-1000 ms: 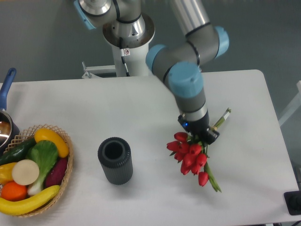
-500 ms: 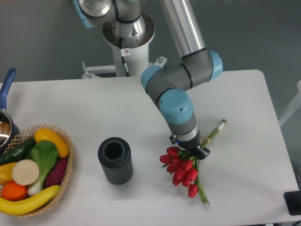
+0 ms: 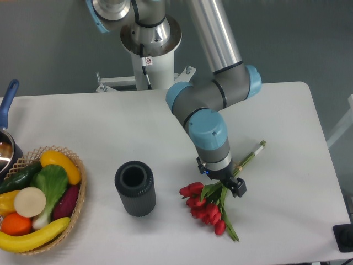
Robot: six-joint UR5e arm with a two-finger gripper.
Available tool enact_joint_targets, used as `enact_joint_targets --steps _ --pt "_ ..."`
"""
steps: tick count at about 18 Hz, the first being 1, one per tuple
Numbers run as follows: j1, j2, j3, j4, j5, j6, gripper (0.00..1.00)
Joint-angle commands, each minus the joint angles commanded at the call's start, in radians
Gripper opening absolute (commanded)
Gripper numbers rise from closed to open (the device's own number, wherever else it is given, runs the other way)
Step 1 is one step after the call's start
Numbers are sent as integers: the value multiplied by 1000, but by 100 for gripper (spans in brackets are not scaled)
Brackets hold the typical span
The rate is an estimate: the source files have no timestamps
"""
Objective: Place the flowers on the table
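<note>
The flowers, red tulips with green stems and leaves, lie low on the white table at the front right, blooms towards the front and stem ends pointing back right. My gripper points down over the middle of the bunch and is open over the stems just above the blooms. The blooms look splayed against the tabletop. The wrist hides the fingertips themselves.
A dark ribbed cylinder vase stands upright left of the flowers. A wicker basket of fruit and vegetables sits at the front left, with a blue-handled pot behind it. A black object sits past the table's right front corner.
The arm has come down and moved left with the flowers. The blooms have swung left and lower and now spread out on the tabletop.
</note>
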Motion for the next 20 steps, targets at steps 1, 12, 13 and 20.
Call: enact_joint_targets --steps 1,12,13,20 --pt "26 31 20 0 -118 -76 100" --pt "163 173 101 -151 -262 70 100" --pt "178 192 101 -190 -265 110 100" --pt "288 308 80 -374 -260 351 100"
